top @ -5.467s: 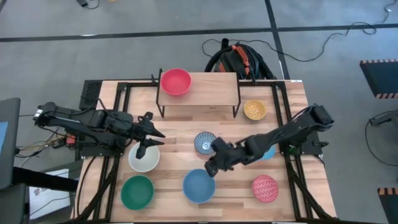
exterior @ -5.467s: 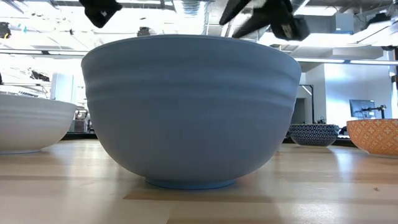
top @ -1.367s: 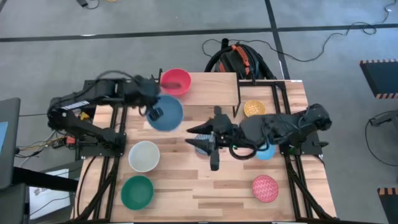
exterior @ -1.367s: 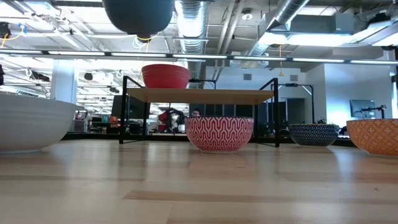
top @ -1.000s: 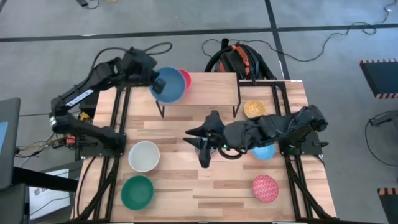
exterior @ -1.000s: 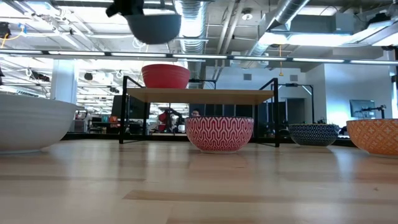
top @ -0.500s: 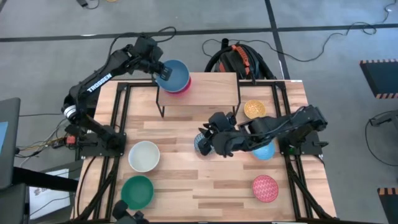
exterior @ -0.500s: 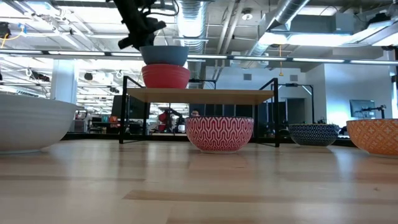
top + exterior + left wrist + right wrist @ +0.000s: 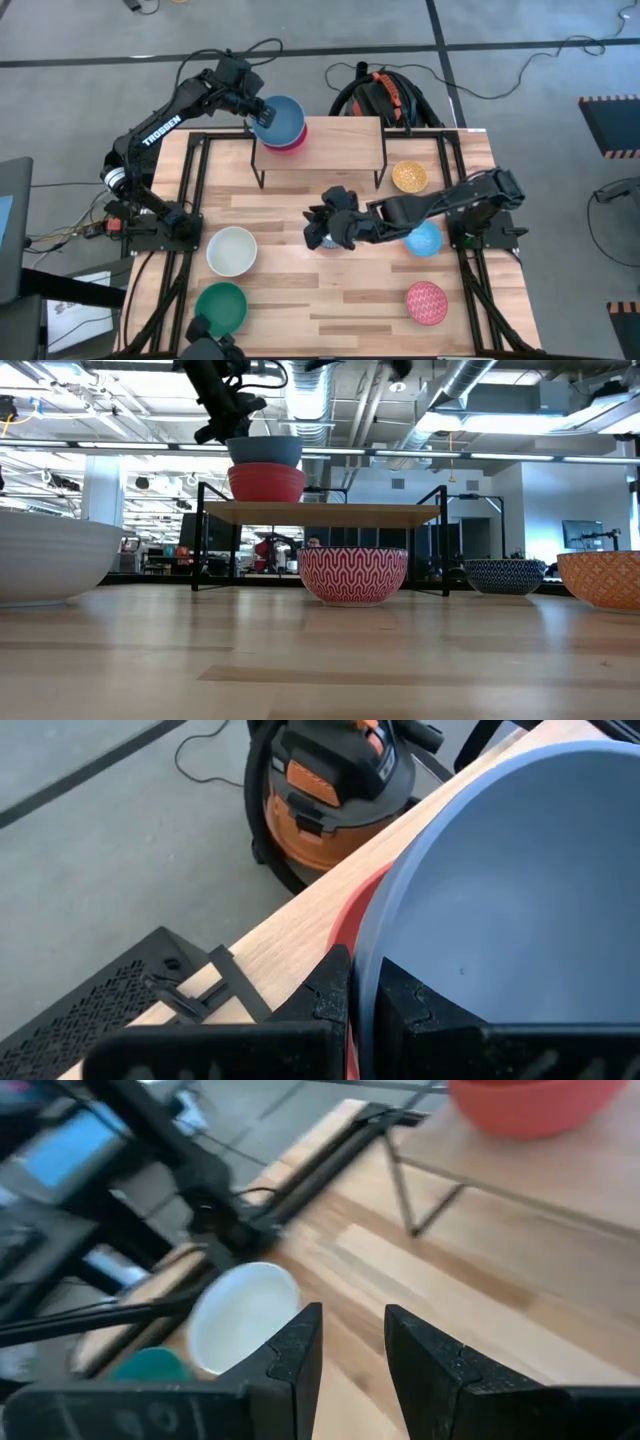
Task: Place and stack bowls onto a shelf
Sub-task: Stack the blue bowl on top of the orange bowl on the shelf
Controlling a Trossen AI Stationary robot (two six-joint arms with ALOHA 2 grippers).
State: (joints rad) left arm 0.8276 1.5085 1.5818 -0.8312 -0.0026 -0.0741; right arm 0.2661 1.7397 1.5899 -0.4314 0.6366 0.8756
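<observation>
Blue bowl (image 9: pixel 281 117) nested in round red bowl (image 9: pixel 293 142), left tool (image 9: pixel 262 116) pinching its rim.

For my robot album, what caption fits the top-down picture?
Left gripper sets round blue bowl into red bowl on wooden shelf.

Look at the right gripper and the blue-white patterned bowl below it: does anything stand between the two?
Nothing visible does. In the high view the right gripper hangs directly over the blue-white patterned bowl, its fingers open in the right wrist view. The white bowl and light blue bowl sit off to either side.
</observation>
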